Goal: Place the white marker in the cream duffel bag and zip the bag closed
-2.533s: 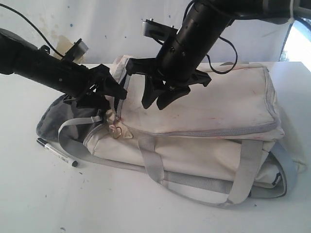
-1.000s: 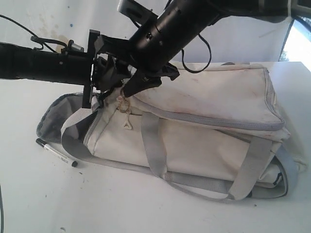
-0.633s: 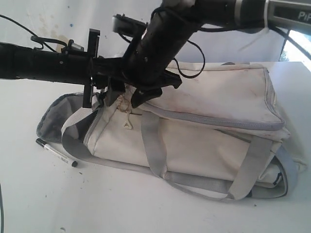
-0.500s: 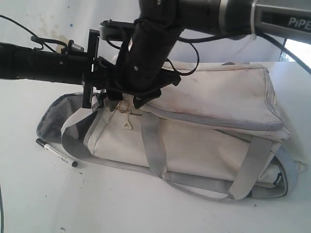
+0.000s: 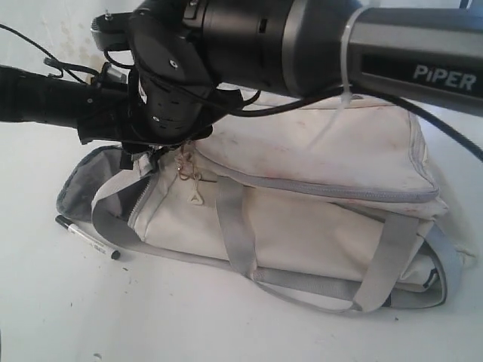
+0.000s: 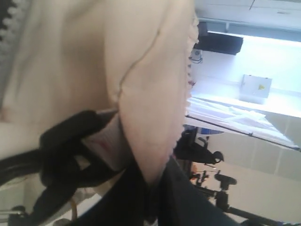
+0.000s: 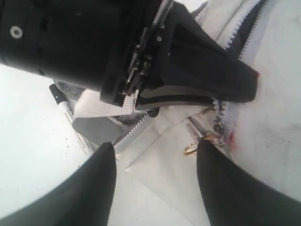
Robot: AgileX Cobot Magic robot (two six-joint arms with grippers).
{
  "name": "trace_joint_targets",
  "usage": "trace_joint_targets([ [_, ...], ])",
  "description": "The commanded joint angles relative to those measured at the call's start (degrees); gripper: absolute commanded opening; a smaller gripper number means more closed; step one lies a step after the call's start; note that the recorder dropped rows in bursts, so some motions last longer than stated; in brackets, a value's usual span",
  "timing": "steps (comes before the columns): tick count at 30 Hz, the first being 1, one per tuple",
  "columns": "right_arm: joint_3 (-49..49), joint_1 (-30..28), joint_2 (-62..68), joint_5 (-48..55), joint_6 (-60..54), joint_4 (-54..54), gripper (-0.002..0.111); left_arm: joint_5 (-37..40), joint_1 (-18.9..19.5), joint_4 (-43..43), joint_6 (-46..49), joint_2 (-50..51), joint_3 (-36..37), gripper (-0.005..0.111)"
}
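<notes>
Now | L end effector (image 6: 101,141) clamps cream duffel bag (image 5: 317,151) | R end effector (image 7: 157,160) apart, wrist cam only

White counter, stained wall, lab gear beyond.
On my feed I see a white counter (image 5: 226,324) flecked with small dark specks and a pale wall (image 5: 68,26) blotched brown. The left wrist view shows a white box (image 6: 256,88) with a yellow label, and dark stands (image 6: 207,155).

The outside camera looked down at the whole bag (image 5: 317,219) from a little way off. Both wrist cameras sat close, sharing its zipper (image 5: 143,194) end.
</notes>
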Motion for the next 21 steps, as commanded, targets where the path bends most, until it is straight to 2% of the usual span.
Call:
trace_joint_targets([
  [1,4.1,0.8,-0.5,-4.2,1.3,-1.4,0.049,0.6,0.7,9.4,0.9,-1.3,-4.3,0.000],
  [5,6.9,1.4,-0.5,-10.7,2.4,-1.4,0.049,0.6,0.7,12.7,-2.7,-1.3,-7.1,0.000],
  [21,6.9,1.4,-0.6,-5.7,3.1,-4.3,0.049,0.6,1.1,12.8,-8.5,-1.3,-8.2,0.000],
])
